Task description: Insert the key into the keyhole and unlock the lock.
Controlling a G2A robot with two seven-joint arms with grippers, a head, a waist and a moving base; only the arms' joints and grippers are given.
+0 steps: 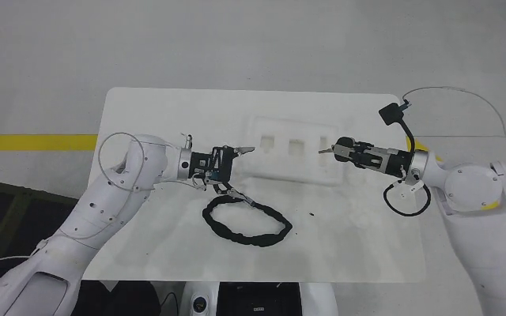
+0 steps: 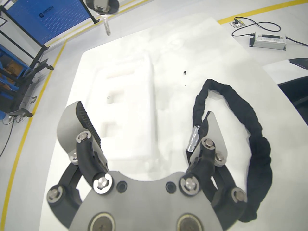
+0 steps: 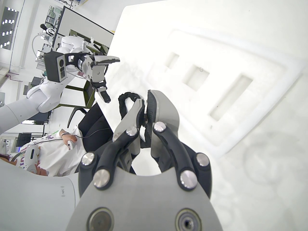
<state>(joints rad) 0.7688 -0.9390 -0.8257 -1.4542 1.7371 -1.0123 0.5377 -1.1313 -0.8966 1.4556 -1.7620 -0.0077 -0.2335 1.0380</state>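
Note:
A black fabric-covered chain lock [image 1: 247, 222] lies in a loop on the white table, near its front. Its silver metal end [image 2: 194, 139] shows beside one finger of my left gripper [image 1: 243, 170], which is open well above the table with nothing between its fingers [image 2: 83, 118]. My right gripper [image 1: 335, 149] hangs over the right end of the foam tray, shut on the key [image 1: 323, 149], whose small shaft sticks out toward the left arm. In the left wrist view the key [image 2: 107, 28] shows far off under the right gripper. The right wrist view has its gripper [image 3: 144, 105] closed.
A white foam tray [image 1: 296, 177] with three rectangular recesses lies at the middle back of the table, between the two grippers. A small dark speck [image 1: 313, 213] sits right of the lock. On the floor beyond the table edge lies a power brick with cable [image 2: 268, 40].

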